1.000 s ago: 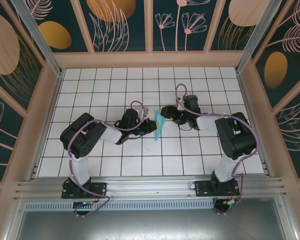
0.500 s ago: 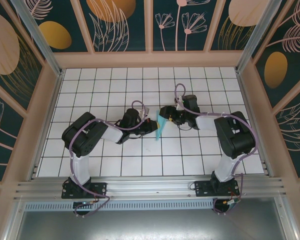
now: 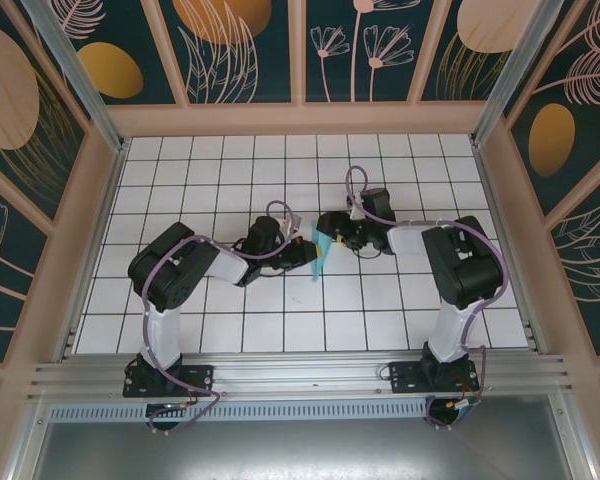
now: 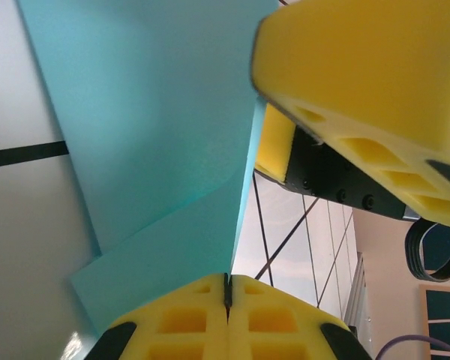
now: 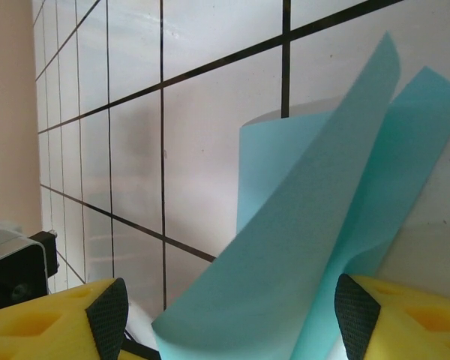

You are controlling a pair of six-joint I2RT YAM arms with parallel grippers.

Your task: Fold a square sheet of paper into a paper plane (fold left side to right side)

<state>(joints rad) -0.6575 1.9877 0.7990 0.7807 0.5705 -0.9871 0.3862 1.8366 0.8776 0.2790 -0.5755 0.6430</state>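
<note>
Done: paper plane (image 3: 318, 256) folded slim.
Left claw (image 4: 226, 289): clenched on it.
Right claw (image 3: 332, 233): released.
Remaining: you likely owe final creases.

White grid-tiled table (image 3: 180, 180) ringed by dark floral wall panels (image 3: 360, 50), aluminium rail (image 3: 300, 375) along near edge.
</note>
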